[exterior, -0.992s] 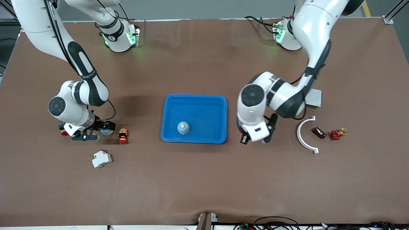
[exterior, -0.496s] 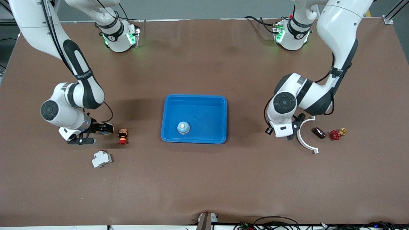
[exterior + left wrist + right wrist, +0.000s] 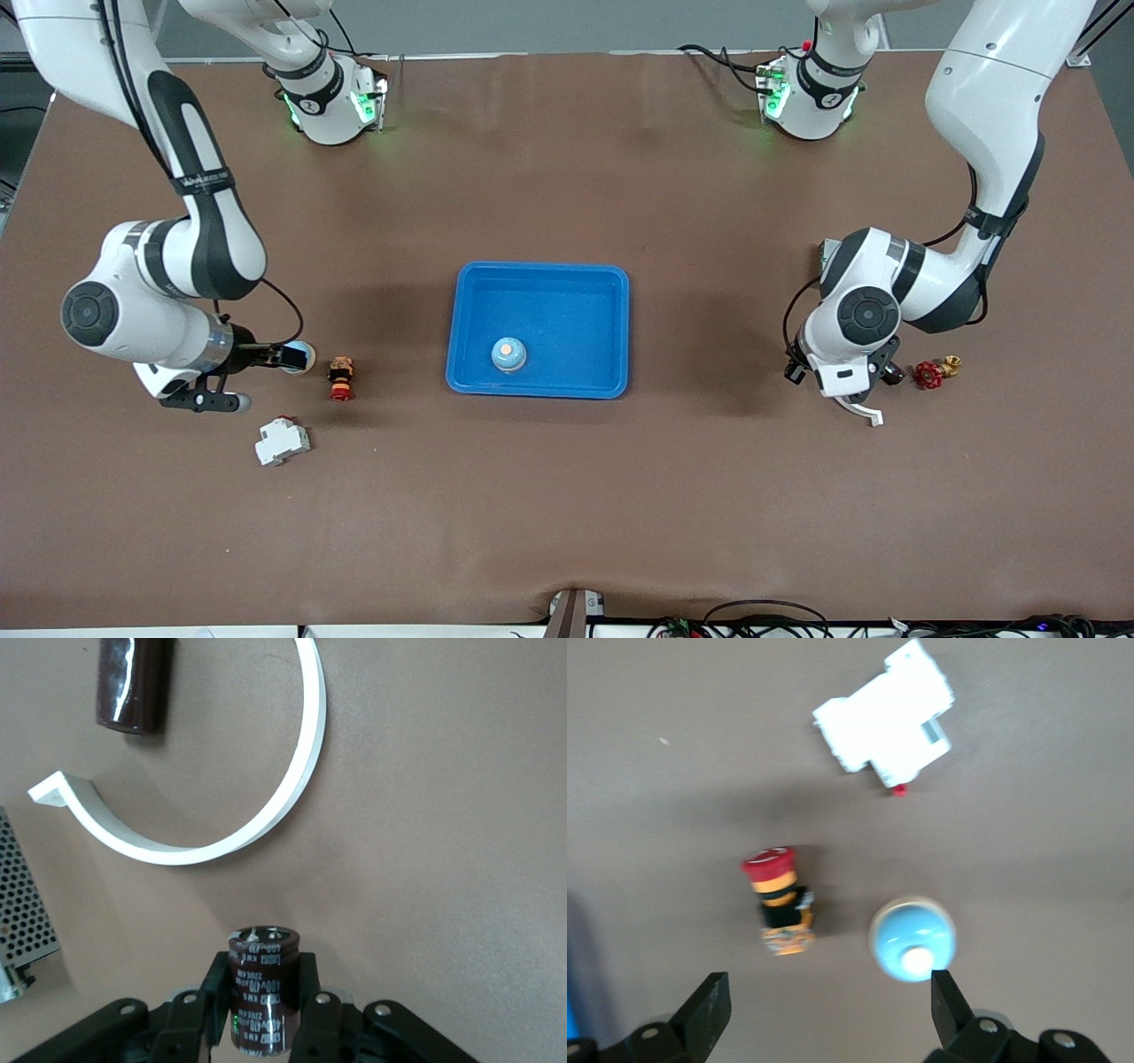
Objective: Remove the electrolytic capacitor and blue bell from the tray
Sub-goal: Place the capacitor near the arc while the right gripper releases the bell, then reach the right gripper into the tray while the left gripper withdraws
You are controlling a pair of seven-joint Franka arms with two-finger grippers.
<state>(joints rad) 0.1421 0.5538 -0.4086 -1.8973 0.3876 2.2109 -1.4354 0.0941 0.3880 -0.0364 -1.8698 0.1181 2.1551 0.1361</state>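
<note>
Left hand [image 3: 262,1014] pinches the electrolytic capacitor [image 3: 262,985] over the counter [image 3: 567,496] beside a white curved bracket [image 3: 221,815]; lower before releasing. Right hand [image 3: 830,1014], spread, moves above a blue bell [image 3: 912,937].

- Brown table [image 3: 567,496], covered edge to edge in a matte mat, smooth near the front camera.
- At the centre: bright-blue tray [image 3: 540,392], shallow, with rounded corners.
- Toward the right arm's end: pale-blue bell [image 3: 301,357], just beside a red-capped push button [image 3: 340,377] lying on its side.
- Nearer the front camera than those two: white circuit breaker [image 3: 283,441] (tiny red tab on one edge).
- Toward the left arm's end: white curved bracket [image 3: 266,815], with a dark-brown cylinder [image 3: 133,682] lying inside its arc.
- Beside that: red valve handwheel [image 3: 930,374] with a brass fitting.
- Near the bracket's end: perforated metal box [image 3: 22,895], only partly seen.
</note>
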